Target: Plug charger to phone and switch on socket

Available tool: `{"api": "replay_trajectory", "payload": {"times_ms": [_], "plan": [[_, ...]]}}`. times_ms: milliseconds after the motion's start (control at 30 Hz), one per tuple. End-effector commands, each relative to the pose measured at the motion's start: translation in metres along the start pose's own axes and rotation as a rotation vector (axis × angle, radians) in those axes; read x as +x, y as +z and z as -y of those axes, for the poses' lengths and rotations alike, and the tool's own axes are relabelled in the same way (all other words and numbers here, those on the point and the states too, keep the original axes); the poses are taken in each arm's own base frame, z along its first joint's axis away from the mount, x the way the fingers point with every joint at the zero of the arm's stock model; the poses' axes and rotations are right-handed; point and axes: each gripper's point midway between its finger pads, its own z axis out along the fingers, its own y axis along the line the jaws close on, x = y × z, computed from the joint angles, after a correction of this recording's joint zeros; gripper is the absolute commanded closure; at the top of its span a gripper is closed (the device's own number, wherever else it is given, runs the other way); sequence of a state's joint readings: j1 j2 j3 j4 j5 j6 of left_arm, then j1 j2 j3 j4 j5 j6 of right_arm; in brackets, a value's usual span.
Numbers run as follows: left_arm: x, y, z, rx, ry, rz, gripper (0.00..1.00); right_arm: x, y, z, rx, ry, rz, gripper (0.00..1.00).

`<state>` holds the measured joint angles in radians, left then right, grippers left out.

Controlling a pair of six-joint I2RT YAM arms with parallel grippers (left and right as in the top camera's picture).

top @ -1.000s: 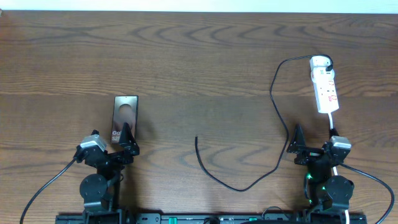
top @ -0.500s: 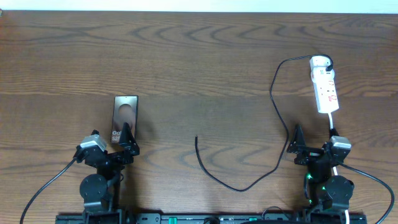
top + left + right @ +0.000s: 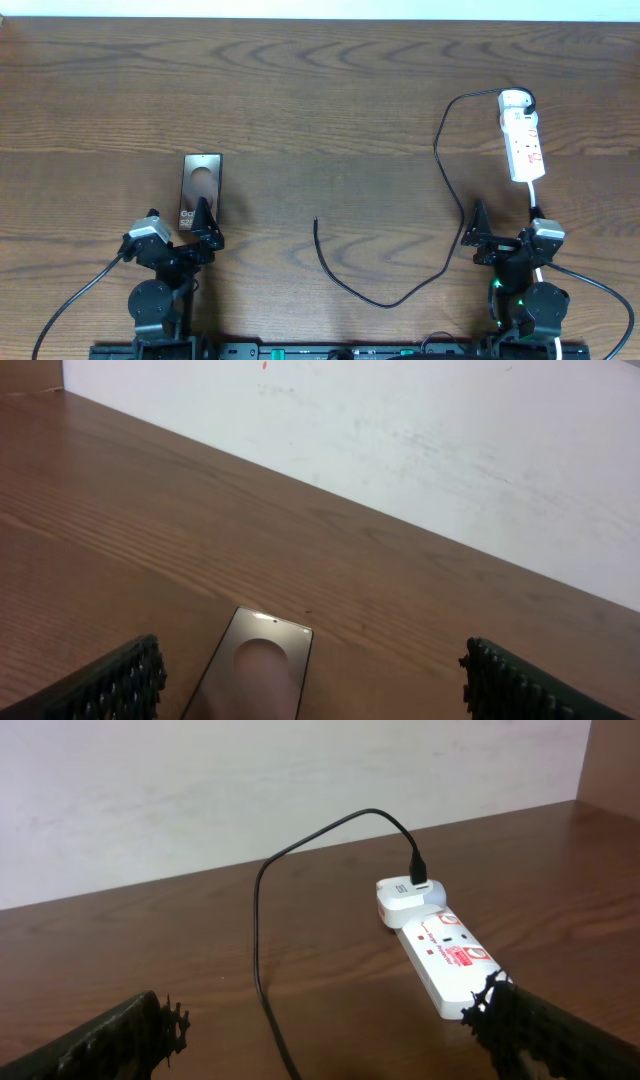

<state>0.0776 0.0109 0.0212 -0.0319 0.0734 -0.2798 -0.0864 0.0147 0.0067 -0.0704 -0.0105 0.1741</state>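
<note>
You're parking both arms at the near edge of the brown wood-grain surface, and neither is carrying anything. Your left tool is gaping wide, and the flat rectangular phone, glossy and dark with a round mark, is lying just ahead of it. In the left wrist view, the phone is running down between the black ribbed fingers. That placement is looking deliberate: the left side is set up to steady or grip the phone.

Your right tool is also spread wide and empty. It is facing the narrow white power strip with red markings, which is sitting near the far right, so the switch is probably that arm's job.

The long thin black charger cable is leaving the round white plug at the strip's far end, curving past the right tool, and ending mid-surface between the arms. Its free tip is lying well apart from the phone, so nothing is plugged in yet. Picking up that tip is looking like the next move.
</note>
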Motion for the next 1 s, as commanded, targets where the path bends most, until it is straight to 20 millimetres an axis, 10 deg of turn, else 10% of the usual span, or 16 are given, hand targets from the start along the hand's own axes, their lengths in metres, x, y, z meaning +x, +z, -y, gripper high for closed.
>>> {"api": "replay_trajectory", "payload": {"times_ms": [0, 567, 967], "plan": [[0.016, 0.001, -0.002, 0.004, 0.016, -0.05, 0.07, 0.0, 0.0, 0.003, 0.012, -0.015, 0.002, 0.01], [0.016, 0.001, -0.001, 0.011, 0.016, -0.055, 0.07, 0.0, 0.0, 0.003, 0.012, -0.015, 0.002, 0.01], [-0.101, -0.013, 0.04, 0.022, 0.24, 0.017, 0.07, 0.0, 0.0, 0.003, 0.012, -0.015, 0.002, 0.01]]}}
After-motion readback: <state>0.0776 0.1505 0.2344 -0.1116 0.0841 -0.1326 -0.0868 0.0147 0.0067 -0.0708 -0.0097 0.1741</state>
